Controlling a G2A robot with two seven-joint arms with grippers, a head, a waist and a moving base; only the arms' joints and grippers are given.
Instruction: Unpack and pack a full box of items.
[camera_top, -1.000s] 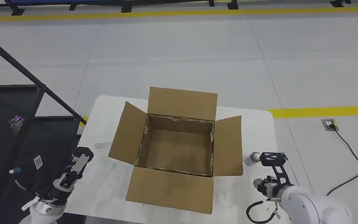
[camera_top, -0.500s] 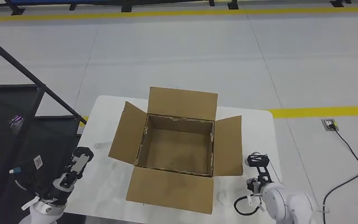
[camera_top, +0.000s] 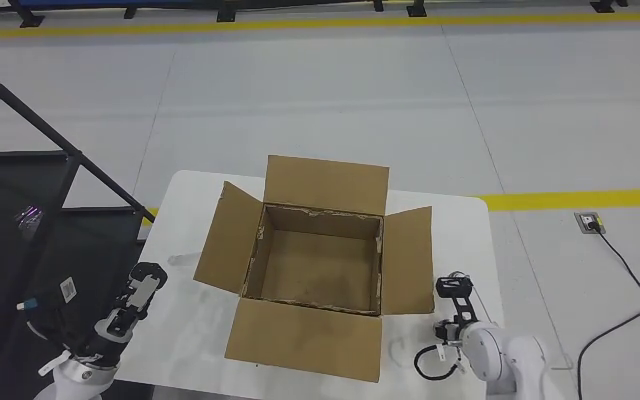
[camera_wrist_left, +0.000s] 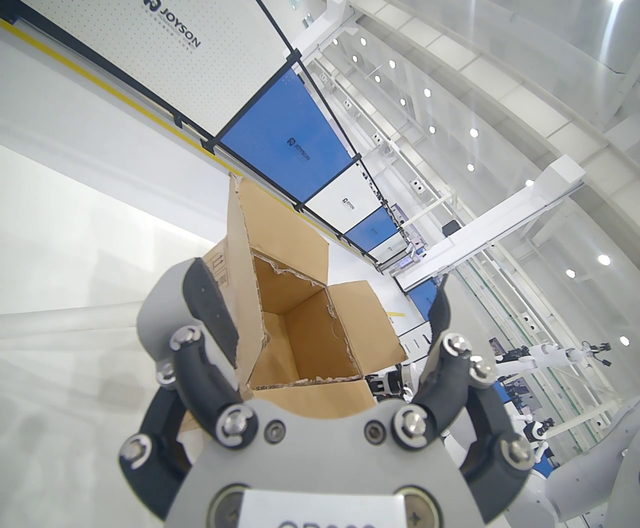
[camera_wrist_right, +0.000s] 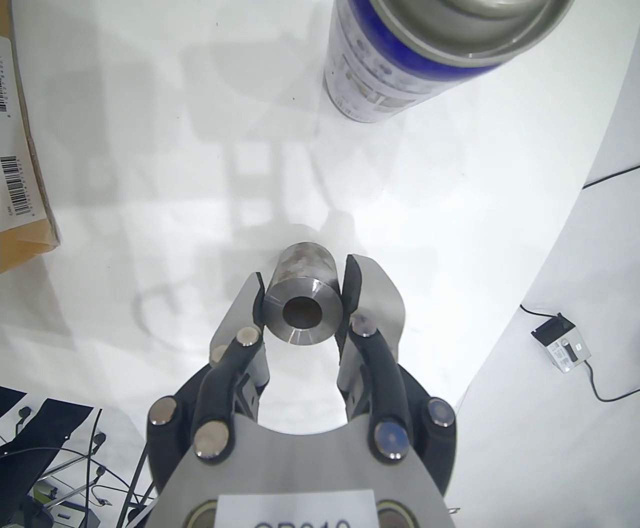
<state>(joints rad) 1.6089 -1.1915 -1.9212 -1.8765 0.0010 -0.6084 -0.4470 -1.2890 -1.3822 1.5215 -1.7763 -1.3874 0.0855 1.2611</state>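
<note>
An open cardboard box (camera_top: 315, 265) stands mid-table with all flaps folded out and a bare cardboard floor inside; the left wrist view shows the same box (camera_wrist_left: 300, 320). My right gripper (camera_wrist_right: 305, 280) is opening around a short hollow steel cylinder (camera_wrist_right: 302, 295), low over the white table (camera_wrist_right: 150, 125) beside the box's right flap. A spray can (camera_wrist_right: 400, 60) with a blue band stands upright just beyond it. In the top view the right gripper (camera_top: 455, 293) sits at the table's front right. My left gripper (camera_wrist_left: 325, 320) is open and holds nothing, off the table's front-left (camera_top: 142, 285).
The table's rounded right edge (camera_wrist_right: 565, 235) runs close to the right gripper. A socket box with a cable (camera_wrist_right: 562, 345) lies on the floor beyond it. A black rack (camera_top: 50, 200) stands left of the table.
The right gripper has shifted left toward the box's right flap, over where the can's top showed earlier. The left arm has kept still.
</note>
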